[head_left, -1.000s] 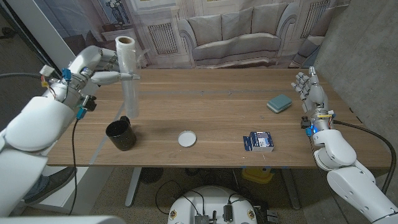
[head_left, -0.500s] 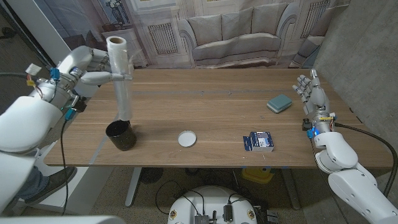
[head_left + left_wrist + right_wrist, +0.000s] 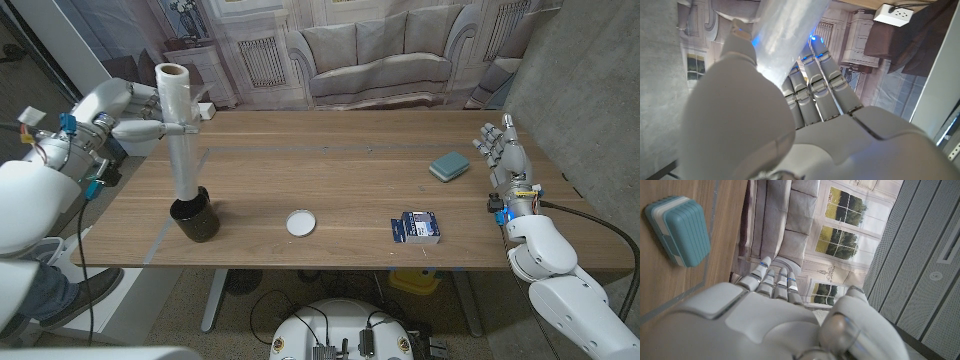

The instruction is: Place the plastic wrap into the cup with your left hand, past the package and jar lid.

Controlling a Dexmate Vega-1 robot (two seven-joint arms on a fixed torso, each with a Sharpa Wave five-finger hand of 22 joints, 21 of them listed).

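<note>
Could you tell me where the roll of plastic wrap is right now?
In the head view the plastic wrap stands upright at the table's left end, gripped by the left hand, its lower end in the black cup.

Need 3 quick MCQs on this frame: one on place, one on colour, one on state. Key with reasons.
1. Where is the lower end of the plastic wrap roll?
A. in the cup
B. on the package
C. beside the sponge

2. What colour is the cup?
A. white
B. black
C. teal

3. What is the left hand doing?
A. resting on the table
B. holding the jar lid
C. gripping the roll

Key:
1 A: the roll stands upright with its lower end inside the cup's rim.
2 B: the cup is black.
3 C: its fingers close around the upper part of the roll.
</note>
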